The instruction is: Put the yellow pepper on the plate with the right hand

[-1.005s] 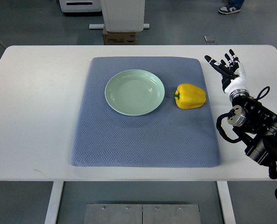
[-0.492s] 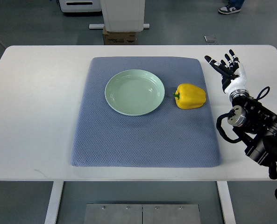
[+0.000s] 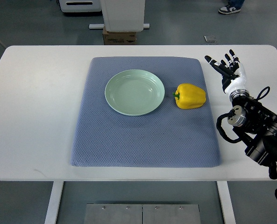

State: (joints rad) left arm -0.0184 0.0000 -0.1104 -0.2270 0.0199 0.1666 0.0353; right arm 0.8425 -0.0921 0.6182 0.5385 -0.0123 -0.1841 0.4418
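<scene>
A yellow pepper (image 3: pixel 190 96) lies on its side on a grey-blue mat (image 3: pixel 145 135), just right of a pale green plate (image 3: pixel 134 92). The plate is empty. My right hand (image 3: pixel 227 69) is over the white table to the right of the mat, a short way right of and beyond the pepper. Its fingers are spread and it holds nothing. The left arm is out of view.
The white table (image 3: pixel 35 112) carries the mat. A cardboard box (image 3: pixel 119 36) and a white machine base (image 3: pixel 123 14) stand on the floor beyond the far edge. A person's shoe (image 3: pixel 229 8) shows at the top right.
</scene>
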